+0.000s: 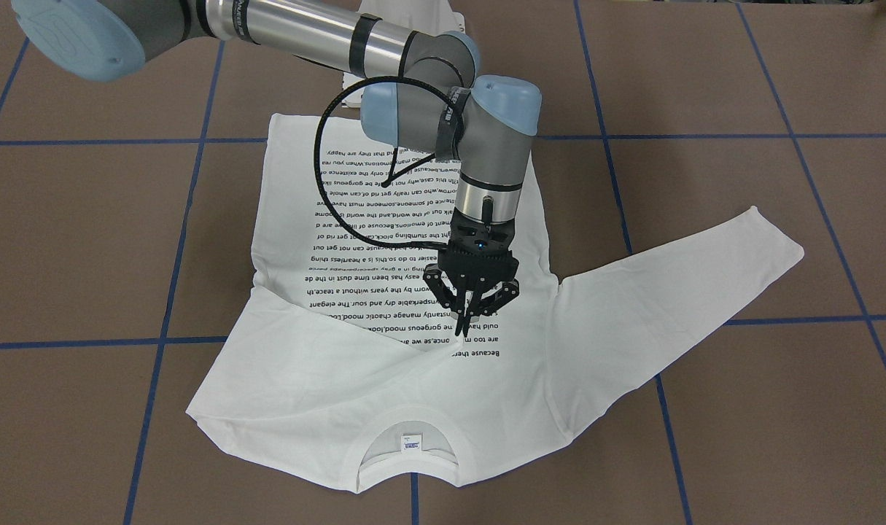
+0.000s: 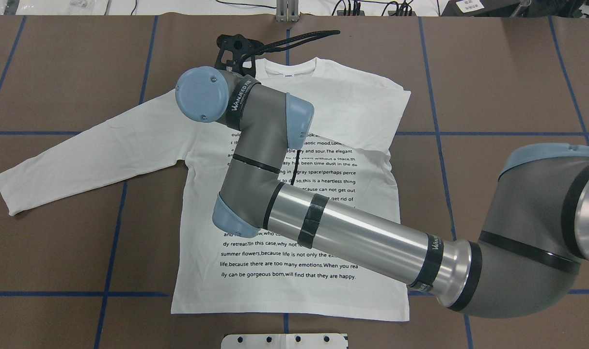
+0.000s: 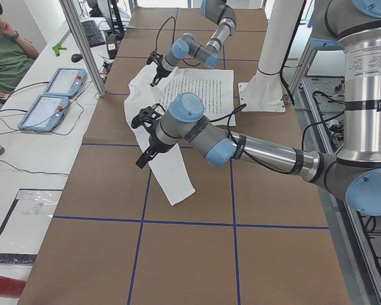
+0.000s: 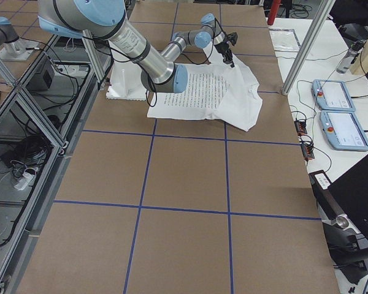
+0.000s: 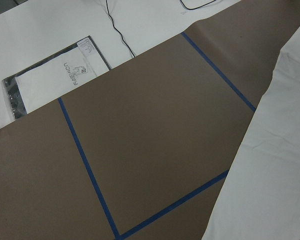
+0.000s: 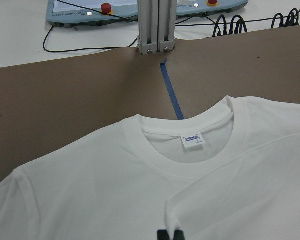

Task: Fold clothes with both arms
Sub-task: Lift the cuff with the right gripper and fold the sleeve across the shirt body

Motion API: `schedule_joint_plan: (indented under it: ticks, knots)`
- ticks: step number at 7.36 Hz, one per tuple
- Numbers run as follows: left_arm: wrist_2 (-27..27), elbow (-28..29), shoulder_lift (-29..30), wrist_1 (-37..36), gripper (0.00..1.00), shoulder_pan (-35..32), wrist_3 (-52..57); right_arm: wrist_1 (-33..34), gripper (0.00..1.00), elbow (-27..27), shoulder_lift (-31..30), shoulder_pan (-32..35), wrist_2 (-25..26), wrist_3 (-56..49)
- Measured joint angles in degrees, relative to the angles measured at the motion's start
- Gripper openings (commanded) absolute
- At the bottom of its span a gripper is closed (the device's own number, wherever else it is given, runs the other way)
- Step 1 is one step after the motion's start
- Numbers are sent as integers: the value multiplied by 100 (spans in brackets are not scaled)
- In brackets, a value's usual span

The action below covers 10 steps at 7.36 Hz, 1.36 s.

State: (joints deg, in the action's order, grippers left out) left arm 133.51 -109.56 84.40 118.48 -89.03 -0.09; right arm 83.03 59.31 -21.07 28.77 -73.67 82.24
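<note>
- My right tool [image 1: 463,321], closed, pinches the folded sleeve of the white long-sleeved cotton shirt [image 1: 304,394] spread beneath it.
- My left tool [image 3: 143,159] hangs above the other sleeve; I cannot tell its grip.

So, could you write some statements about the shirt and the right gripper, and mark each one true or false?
The shirt lies with its printed text facing up. True.
Both sleeves are spread out to the sides. False: the folded sleeve lies across the chest; only the spread sleeve lies out to the side.
The right gripper is shut on the shirt's fabric. True.
The neck label is covered. False: it is in plain view.
</note>
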Motion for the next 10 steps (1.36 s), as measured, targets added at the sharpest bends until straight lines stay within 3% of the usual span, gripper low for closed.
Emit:
schedule_joint_plan:
  ticks: [4, 6, 7, 8, 10]
  knots:
    - [0, 21, -5, 0, 100, 0, 0, 284, 0, -85, 604, -23, -278, 53]
    - [0, 63, -4, 0, 100, 0, 12, 531, 0, -21, 618, -20, -381, 22]
    - [0, 78, -7, 0, 100, 0, 15, 548, 69, -28, 535, -20, -385, 16]
    - [0, 87, -9, 0, 100, 0, 17, 539, 94, -56, 482, -20, -377, 18]
    - [0, 92, -11, 0, 100, 0, 17, 301, 99, -264, 490, -20, -336, 75]
